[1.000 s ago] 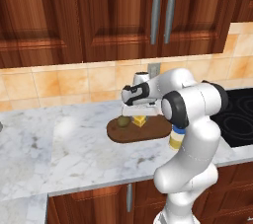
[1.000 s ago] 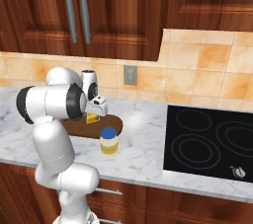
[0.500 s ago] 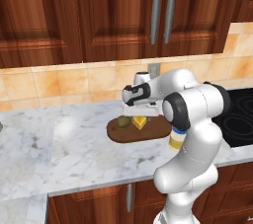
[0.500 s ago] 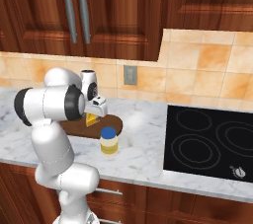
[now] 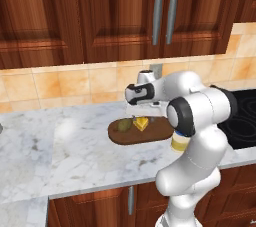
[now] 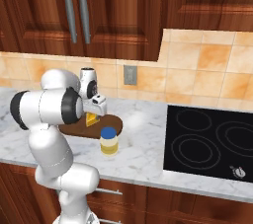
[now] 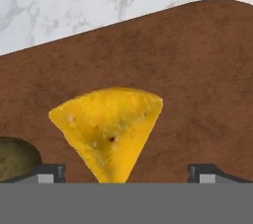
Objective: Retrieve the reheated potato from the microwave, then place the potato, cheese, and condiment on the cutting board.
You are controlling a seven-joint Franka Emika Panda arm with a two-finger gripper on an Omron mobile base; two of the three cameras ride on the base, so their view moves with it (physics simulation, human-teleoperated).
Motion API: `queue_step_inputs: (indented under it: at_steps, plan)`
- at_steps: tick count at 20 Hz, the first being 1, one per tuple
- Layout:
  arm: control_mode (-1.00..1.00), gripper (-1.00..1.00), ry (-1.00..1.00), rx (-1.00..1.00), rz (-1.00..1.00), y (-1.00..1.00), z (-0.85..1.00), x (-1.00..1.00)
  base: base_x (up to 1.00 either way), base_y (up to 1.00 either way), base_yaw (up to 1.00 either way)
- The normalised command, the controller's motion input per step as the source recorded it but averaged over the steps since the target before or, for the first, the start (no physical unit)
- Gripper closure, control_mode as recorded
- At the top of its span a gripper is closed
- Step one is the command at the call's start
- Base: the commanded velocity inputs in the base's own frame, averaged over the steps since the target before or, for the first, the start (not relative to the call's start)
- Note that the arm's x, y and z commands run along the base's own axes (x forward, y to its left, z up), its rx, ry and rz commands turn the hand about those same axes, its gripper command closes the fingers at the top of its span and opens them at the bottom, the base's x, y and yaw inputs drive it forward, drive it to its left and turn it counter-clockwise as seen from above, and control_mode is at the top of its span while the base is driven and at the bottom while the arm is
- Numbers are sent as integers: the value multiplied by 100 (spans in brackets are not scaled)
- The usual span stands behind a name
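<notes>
Hand [image 7: 125,172] wide open, empty, over my cheese [image 7: 107,130] on cutting board [image 7: 197,85]; condiment [image 6: 108,140] stands beside board, nearer the counter's front edge.

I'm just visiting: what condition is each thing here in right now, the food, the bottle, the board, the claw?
gripper: open, over the cheese, holding nothing
cheese: lying on the cutting board, released
potato: lying on the board beside the cheese
cutting board: flat on the counter
condiment: upright on the counter, off the board, cap on
</notes>
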Motion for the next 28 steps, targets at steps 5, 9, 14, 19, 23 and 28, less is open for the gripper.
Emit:
queue_step_inputs:
  at_steps: [5, 9, 14, 19, 23, 28]
  plan:
    - [-100, -100, 0, 0, -1, 0, 11, -27, 0, 0, 0]
    - [-100, -100, 0, 0, -2, 5, 0, -31, 0, 0, 0]
    - [-100, -100, 0, 0, 0, 1, 6, -25, 0, 0, 0]
    - [-100, -100, -1, 0, 0, 0, 12, -34, 0, 0, 0]
    - [-100, -100, 0, 0, 0, 0, 31, -38, 0, 0, 0]
    - [-100, -100, -1, 0, 0, -8, 31, -44, 0, 0, 0]
